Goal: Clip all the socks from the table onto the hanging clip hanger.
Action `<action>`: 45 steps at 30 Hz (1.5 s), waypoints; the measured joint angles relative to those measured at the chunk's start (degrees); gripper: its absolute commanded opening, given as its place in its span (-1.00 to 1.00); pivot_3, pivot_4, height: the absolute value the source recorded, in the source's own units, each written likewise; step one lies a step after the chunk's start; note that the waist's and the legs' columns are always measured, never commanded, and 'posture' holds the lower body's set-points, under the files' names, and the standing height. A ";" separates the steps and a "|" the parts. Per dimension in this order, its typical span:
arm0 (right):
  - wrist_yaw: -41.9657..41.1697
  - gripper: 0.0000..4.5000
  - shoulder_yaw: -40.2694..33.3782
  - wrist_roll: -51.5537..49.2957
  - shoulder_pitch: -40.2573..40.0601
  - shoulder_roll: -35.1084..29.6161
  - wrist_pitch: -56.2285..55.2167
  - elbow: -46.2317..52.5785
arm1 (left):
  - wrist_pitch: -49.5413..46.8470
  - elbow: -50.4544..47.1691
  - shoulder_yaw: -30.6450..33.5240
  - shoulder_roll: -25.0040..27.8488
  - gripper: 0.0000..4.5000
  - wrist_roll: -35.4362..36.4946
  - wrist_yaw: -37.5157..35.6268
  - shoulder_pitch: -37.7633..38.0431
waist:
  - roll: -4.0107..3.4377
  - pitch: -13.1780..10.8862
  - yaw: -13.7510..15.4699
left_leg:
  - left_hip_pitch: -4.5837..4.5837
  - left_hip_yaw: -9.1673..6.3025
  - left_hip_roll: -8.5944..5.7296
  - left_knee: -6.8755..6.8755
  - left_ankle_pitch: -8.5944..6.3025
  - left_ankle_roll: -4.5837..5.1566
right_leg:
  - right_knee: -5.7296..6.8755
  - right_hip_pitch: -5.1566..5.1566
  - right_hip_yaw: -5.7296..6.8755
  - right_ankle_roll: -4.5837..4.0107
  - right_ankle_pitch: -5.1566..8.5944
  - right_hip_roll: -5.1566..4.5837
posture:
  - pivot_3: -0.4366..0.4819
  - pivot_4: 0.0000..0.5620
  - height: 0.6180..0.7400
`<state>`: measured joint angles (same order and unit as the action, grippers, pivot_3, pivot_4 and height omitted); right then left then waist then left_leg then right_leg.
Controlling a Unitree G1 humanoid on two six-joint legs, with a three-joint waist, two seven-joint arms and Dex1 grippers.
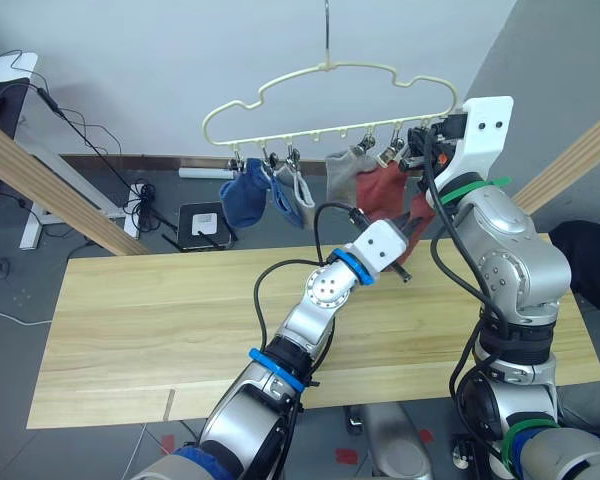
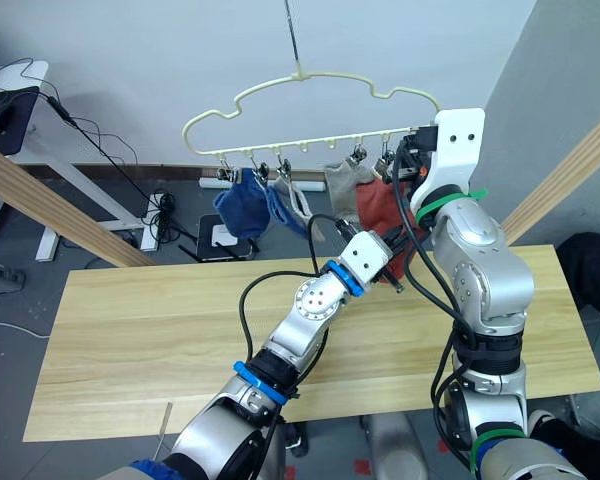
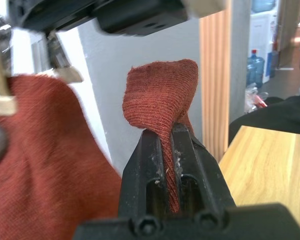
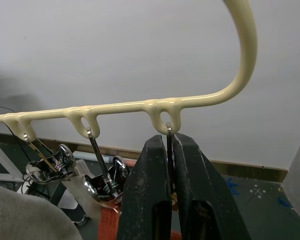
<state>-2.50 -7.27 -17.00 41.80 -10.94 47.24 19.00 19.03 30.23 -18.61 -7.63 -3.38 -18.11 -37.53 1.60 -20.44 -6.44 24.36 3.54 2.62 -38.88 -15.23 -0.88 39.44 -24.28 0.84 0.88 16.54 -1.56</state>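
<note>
Five socks are seen clipped to the hanger (image 1: pixel 330 105); one red sock (image 3: pixel 162 95) is held in the left gripper (image 3: pixel 172 145).

Two blue socks (image 1: pixel 245 198), two grey socks (image 1: pixel 346 172) and a rust sock (image 1: pixel 385 190) are hung along the clip row above the table (image 1: pixel 130 330). The last red sock is pinched between the left fingers, its bunched end standing above their tips, just beside the hung rust one. The right gripper (image 4: pixel 169 145) is closed on the end clip (image 4: pixel 168 150) under the hanger's last loop.
</note>
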 measured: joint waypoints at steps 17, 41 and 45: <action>-0.37 -1.00 -1.78 -2.34 1.62 -0.27 3.05 0.02 | 7.37 12.24 5.99 0.74 -0.99 -2.94 8.05 -8.62 | 0.00 0.00 -0.03 | 0.03 0.01 0.00 0.03 0.02 0.02 | -0.09 -0.01 0.04 0.01 0.00 -0.02 | -0.60 0.23 1.00; 0.13 -1.00 -2.67 -4.58 1.64 0.10 4.92 0.96 | -4.58 7.85 9.92 -0.04 -0.99 4.56 4.98 -9.25 | 0.00 0.00 -0.07 | 0.03 0.02 0.00 0.02 0.03 0.00 | -0.06 -0.01 0.04 0.01 0.00 -0.02 | -0.59 0.28 1.00; 0.15 -1.00 -2.67 -4.56 1.64 0.10 4.92 0.96 | -4.87 5.74 9.57 -0.05 -0.99 5.56 4.39 -9.26 | 0.00 0.00 -0.07 | 0.03 0.01 0.00 0.02 0.03 0.00 | -0.06 -0.01 0.05 0.01 0.00 -0.02 | -0.58 0.29 1.00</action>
<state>-2.35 -9.93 -21.56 43.44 -10.85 52.15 19.96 14.15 35.97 -9.04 -7.68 2.18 -13.72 -46.79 1.60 -20.44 -6.51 24.39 3.55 2.62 -38.86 -15.20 -0.87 39.38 -24.30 0.89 0.89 16.54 -1.58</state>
